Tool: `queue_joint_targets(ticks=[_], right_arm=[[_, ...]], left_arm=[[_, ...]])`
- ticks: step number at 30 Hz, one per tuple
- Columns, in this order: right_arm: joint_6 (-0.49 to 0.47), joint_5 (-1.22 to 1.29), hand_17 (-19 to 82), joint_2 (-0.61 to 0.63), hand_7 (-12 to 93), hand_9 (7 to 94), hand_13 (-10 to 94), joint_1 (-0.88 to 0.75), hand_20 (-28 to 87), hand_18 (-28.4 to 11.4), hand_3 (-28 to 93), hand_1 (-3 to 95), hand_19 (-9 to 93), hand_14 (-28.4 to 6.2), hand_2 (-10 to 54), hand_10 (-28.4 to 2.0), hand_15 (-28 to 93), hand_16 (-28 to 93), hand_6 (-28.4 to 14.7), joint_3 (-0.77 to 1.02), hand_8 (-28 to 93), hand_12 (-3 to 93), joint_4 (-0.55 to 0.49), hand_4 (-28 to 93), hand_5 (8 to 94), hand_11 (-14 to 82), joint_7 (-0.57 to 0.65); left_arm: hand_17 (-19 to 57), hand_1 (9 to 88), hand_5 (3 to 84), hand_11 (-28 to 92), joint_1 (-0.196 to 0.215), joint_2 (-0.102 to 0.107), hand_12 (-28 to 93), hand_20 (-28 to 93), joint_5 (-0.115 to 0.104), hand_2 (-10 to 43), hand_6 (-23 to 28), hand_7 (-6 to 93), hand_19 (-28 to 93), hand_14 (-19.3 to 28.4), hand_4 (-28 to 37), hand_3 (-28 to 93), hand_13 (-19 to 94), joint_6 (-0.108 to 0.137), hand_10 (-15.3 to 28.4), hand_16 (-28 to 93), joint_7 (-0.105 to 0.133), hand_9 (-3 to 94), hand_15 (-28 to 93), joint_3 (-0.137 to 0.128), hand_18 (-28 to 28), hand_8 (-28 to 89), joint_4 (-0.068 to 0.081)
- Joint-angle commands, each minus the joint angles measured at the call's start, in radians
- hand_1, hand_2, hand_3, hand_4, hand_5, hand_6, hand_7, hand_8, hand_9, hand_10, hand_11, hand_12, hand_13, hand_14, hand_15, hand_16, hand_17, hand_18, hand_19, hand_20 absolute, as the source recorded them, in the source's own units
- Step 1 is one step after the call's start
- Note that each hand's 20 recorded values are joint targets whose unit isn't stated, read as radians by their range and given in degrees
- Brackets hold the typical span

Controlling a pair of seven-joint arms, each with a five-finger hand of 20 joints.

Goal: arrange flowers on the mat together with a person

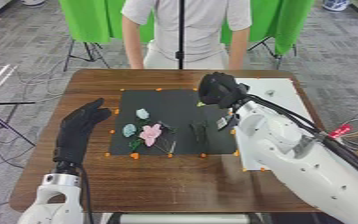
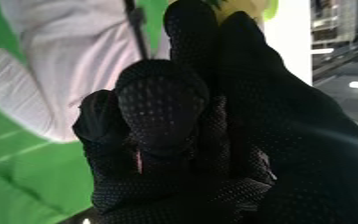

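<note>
The black mat (image 1: 171, 100) lies on the brown table (image 1: 140, 185), orange spots (image 1: 135, 156) along its edges. On its left part, a pink flower (image 1: 150, 134) was found on the near side, its thin stems (image 1: 168, 145) to the right. Two pale blue flowers lie close by: one (image 1: 129, 130) just left of the pink flower, the other (image 1: 142, 114) farther from the robot. Green leaves (image 1: 135, 144) sit at the near left of the group. Dark sprigs (image 1: 198, 131) lie right of the mat's middle. The robot's right hand (image 1: 218, 90) is at the mat's far right corner; it is mostly closed; whether it is gripping anything cannot be determined. In the right wrist view, a yellow item (image 2: 238, 7) with green beside it appears partly behind this hand; contact cannot be confirmed. The left hand (image 1: 85, 119) is open and relaxed, left of the mat and apart from the flowers. To the mat's right is a white sheet (image 1: 286, 102), bearing a small pale item (image 1: 270, 92), too small to identify.
</note>
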Motion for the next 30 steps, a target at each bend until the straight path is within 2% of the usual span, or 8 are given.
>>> queue_joint_targets(ticks=[1, 12, 14, 20, 30], right_arm=[[0.003, -0.051, 44, -0.081, 20, 93.5, 91, 0.006, 58, -20.5, 65, 60.9, 84, -2.0, -9.5, -6.9, 51, 41, 1.1, -0.048, 10, 43.3, 0.103, -24, 82.3, 9.1, 0.008], [0.029, -0.112, 44, -0.111, 20, 93.4, 91, -0.013, 57, -20.3, 65, 60.5, 84, -2.3, -9.5, -7.2, 53, 41, 1.8, -0.034, 8, 38.8, 0.172, -24, 82.5, 8.4, 0.008], [0.028, -0.099, 44, -0.109, 20, 93.3, 91, -0.017, 56, -20.6, 65, 59.5, 84, -2.5, -9.5, -7.3, 53, 41, 2.2, -0.029, 8, 37.5, 0.169, -23, 82.6, 7.9, 0.010], [0.013, -0.092, 43, -0.104, 19, 93.1, 90, -0.025, 57, -20.9, 64, 55.2, 84, -2.9, -9.5, -7.6, 53, 41, 2.0, -0.020, 7, 38.0, 0.157, -22, 81.5, 6.7, -0.009], [-0.001, -0.111, 43, -0.097, 18, 92.6, 90, -0.039, 57, -21.2, 64, 53.1, 84, -3.2, -9.5, -8.1, 52, 41, 2.1, -0.020, 6, 36.9, 0.146, -22, 80.8, 7.7, -0.020]], left_arm=[[5.1, 25.3, 49.2, 21, 0.008, -0.003, 17, 17, -0.006, -0.4, 4.6, 13.3, 3, 18.6, -20.2, 67, 37, -0.007, 14.2, 3, -0.011, 48.3, 20, -0.001, 11.7, -5, 0.005], [5.1, 25.2, 49.2, 21, 0.002, -0.002, 17, 17, -0.007, -0.6, 4.4, 13.5, 3, 18.6, -20.2, 67, 37, -0.010, 14.2, 3, -0.013, 48.4, 20, 0.005, 11.7, -5, 0.011], [5.1, 25.3, 49.3, 21, 0.000, -0.004, 17, 17, -0.006, -0.5, 4.2, 13.5, 3, 18.5, -20.1, 67, 37, -0.018, 14.2, 3, -0.012, 48.4, 20, 0.004, 11.7, -5, 0.012], [5.1, 25.4, 49.3, 21, -0.001, -0.002, 17, 17, -0.005, -0.4, 3.8, 13.6, 3, 18.6, -19.8, 67, 37, -0.019, 14.2, 3, -0.013, 48.3, 20, 0.002, 11.7, -5, 0.012], [5.1, 26.1, 50.1, 21, -0.007, 0.004, 17, 17, -0.003, 0.0, 2.2, 14.3, 3, 18.5, -19.5, 67, 37, -0.030, 14.1, 3, -0.018, 48.3, 20, 0.004, 11.7, -6, 0.015]])
